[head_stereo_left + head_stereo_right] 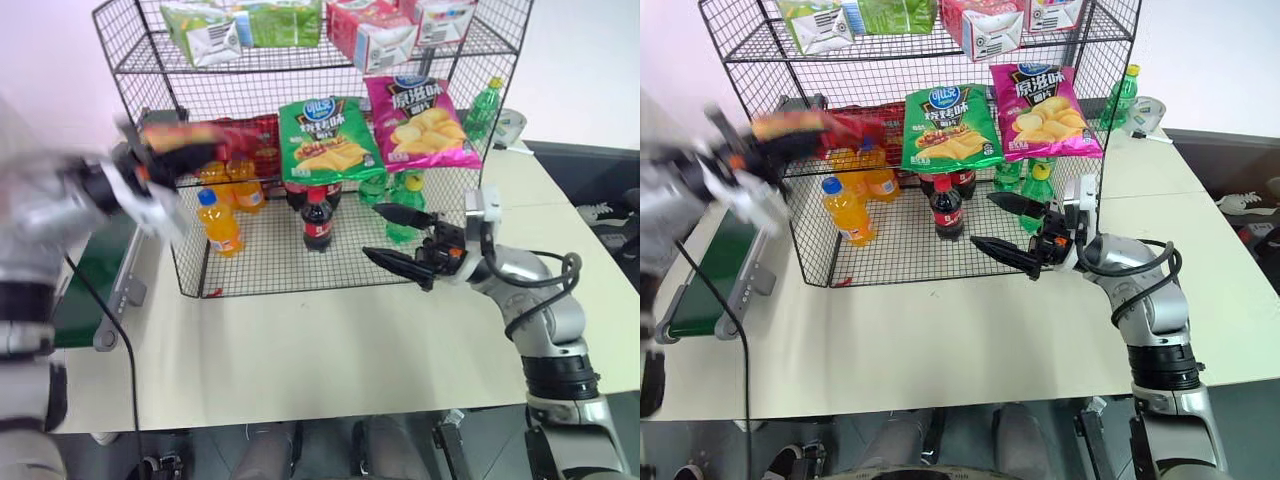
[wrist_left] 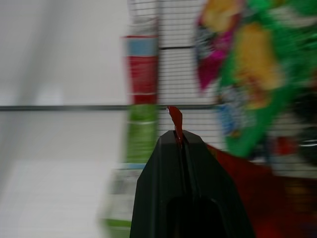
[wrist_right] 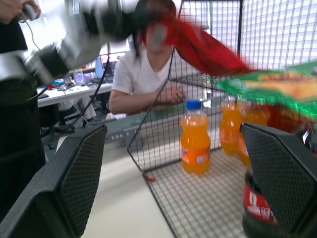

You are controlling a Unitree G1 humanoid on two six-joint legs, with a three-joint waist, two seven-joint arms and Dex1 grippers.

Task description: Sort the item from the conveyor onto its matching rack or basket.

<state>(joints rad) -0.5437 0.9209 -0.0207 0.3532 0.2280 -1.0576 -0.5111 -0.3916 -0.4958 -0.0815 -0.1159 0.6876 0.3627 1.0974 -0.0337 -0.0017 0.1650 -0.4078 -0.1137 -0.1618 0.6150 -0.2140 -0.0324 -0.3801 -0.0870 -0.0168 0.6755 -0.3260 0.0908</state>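
Right now my left tool [image 1: 150, 160] is clamped fully shut on the edge of the red chip bag [image 1: 185, 135], a sliver of red foil poking out between the closed fingers, and I hold it level at the left side of the black wire rack [image 1: 300, 270], about the height of the middle tier, because that, as I judge it, is where the bag belongs: a red bag already lies there beside a green chip bag [image 1: 327, 140] and a pink chip bag [image 1: 418, 122]. My right tool [image 1: 392, 238] hangs empty over the worktop [image 1: 330, 350], fingers spread wide and pointing across toward the rack front (kept clear, I think, so it does not block the placing). The conveyor [image 1: 95, 290] lies below and to the left of the bag now, at the worktop's left edge. Orange soda bottles [image 1: 218, 222] and a cola bottle [image 1: 317, 220] stand on the bottom tier, green bottles [image 1: 405, 205] further right, and cartons [image 1: 372, 35] lie on top. As for writing, both displayed bags carry a blue oval logo and Chinese characters I cannot read with confidence; the carton print is too small.
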